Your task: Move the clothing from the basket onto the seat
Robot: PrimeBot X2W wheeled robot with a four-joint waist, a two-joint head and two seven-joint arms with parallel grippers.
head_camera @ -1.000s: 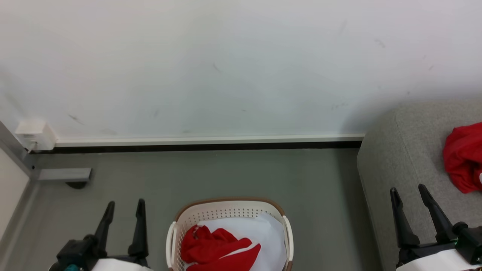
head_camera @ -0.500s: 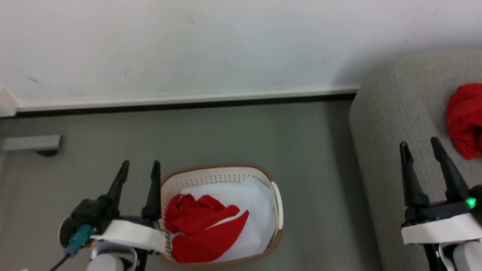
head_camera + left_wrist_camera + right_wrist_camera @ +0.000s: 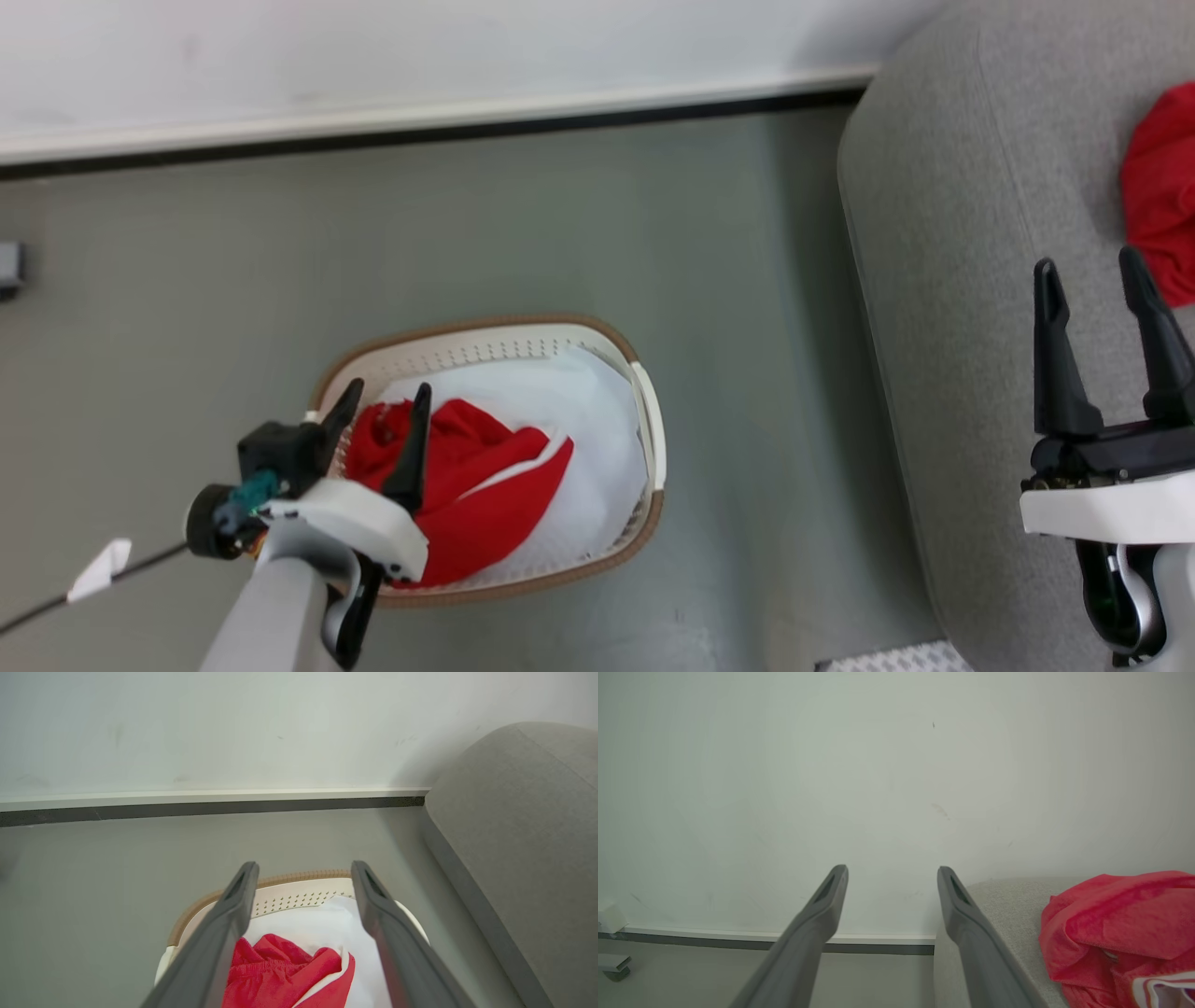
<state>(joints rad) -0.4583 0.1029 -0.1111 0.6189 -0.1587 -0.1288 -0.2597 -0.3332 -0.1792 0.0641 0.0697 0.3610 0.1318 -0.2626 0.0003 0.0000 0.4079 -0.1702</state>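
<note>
Clothing (image 3: 485, 485) in basket (image 3: 651, 425) beneath left hand (image 3: 390, 387)

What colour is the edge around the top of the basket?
Brown, on the basket's rim; the head view shows it best.

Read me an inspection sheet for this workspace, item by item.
Surface: smooth grey-green floor.
Job's things: red garment in the basket, lying on a white sheet; second red garment on the sofa.
Clutter: small grey fitting on the floor at the head view's left edge.
Pincers: left pincer open over the basket; right pincer open over the sofa, holding nothing.
Cables: thin dark cable with a white tag beside the left arm.
Surroundings: white wall, skirting board.
</note>
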